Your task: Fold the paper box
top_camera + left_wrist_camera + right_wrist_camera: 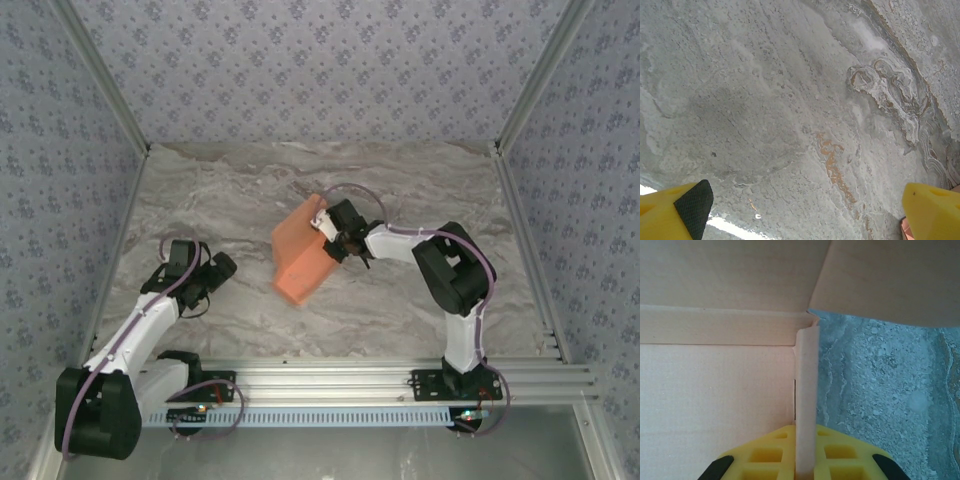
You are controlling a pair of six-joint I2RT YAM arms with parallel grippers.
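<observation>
I read the left gripper (218, 268) as released, its fingers (675, 212) spread wide above the bare marble table (765, 100), at 9 o'clock from the paper box (303, 262). The right gripper (338, 240) is clenched on the box's upright flap (807, 390) at the 2 o'clock edge.

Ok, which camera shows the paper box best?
Top external: the paper box shows whole, the right gripper at its edge. Right wrist gives a close-up of a flap between the fingers. Left wrist catches an orange sliver, perhaps its corner.
</observation>
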